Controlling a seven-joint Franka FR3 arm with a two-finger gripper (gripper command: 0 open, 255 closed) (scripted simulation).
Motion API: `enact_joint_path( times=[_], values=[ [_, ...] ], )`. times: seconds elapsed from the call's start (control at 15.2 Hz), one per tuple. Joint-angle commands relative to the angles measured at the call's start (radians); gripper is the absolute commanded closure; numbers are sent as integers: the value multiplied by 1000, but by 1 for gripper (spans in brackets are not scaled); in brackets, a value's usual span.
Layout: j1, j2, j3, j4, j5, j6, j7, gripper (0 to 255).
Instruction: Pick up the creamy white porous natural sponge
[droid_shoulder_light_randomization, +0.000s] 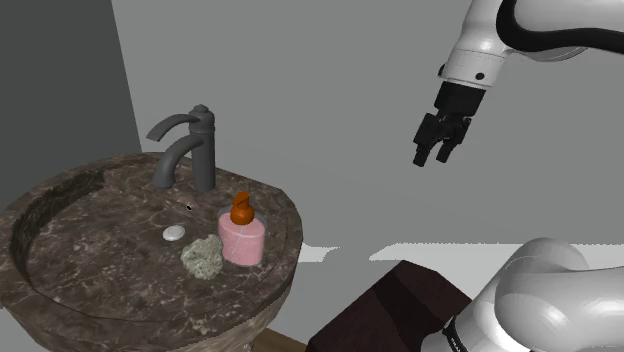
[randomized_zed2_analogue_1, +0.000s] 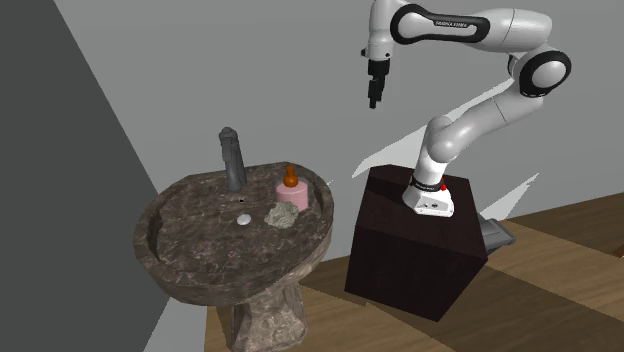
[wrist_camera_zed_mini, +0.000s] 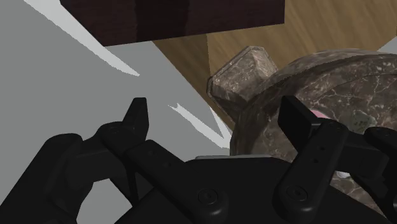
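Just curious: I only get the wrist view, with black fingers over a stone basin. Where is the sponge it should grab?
Observer: The pale, lumpy sponge lies on the dark stone sink, right beside a pink bottle with an orange pump.
Operator: Is the hand close to it?
Observer: No. The gripper hangs high in the air, off to the shoulder view's right of the sink.
Operator: Anything else lying by the sponge?
Observer: A small white oval lies near it, on the side away from the bottle.
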Motion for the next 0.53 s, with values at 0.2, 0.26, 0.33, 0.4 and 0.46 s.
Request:
enact_joint_path(
  times=[0.2, 0.26, 0.33, 0.4, 0.46],
  values=[
    [16, 20, 57, -44, 47, 74, 66, 0],
    [21, 30, 77, -57, 63, 100, 88, 0],
    [27, 41, 96, -68, 78, 126, 109, 0],
    [32, 54, 116, -77, 93, 153, 130, 0],
    [38, 69, 135, -85, 107, 180, 151, 0]
  ],
)
